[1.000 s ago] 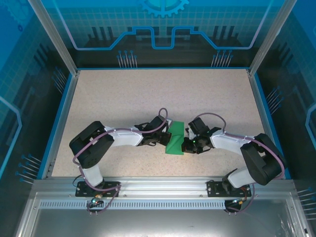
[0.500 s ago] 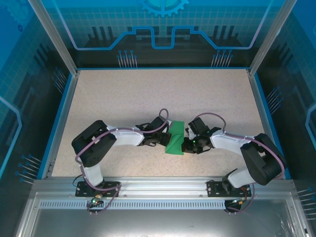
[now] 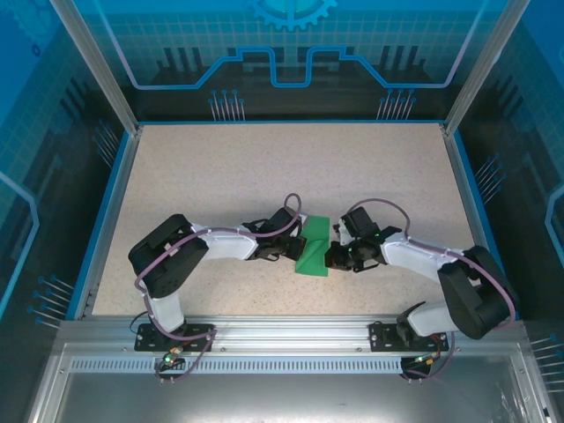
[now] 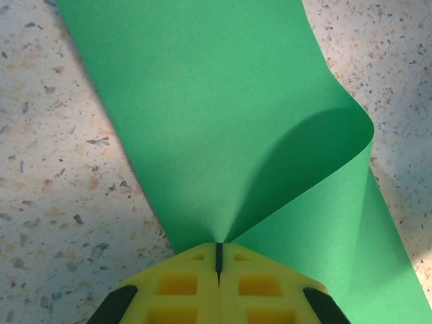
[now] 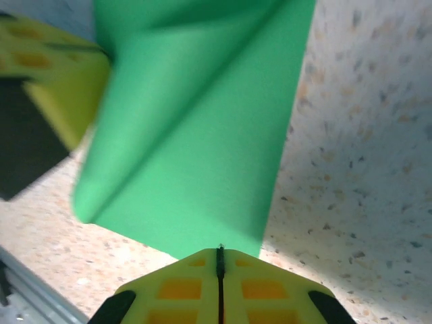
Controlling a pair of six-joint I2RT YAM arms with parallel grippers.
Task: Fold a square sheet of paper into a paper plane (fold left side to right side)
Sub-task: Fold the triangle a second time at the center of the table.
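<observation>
Green sheet of paper (image 4: 202, 101), thin and curled into a soft loop, was pinched by the left gripper (image 4: 218, 255), the right gripper (image 5: 220, 255) shut just above it, arms bent inward.

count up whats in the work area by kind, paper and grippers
green sheet of paper: 1
grippers with yellow fingers: 2, the left gripper and the right gripper
total: 3
</observation>
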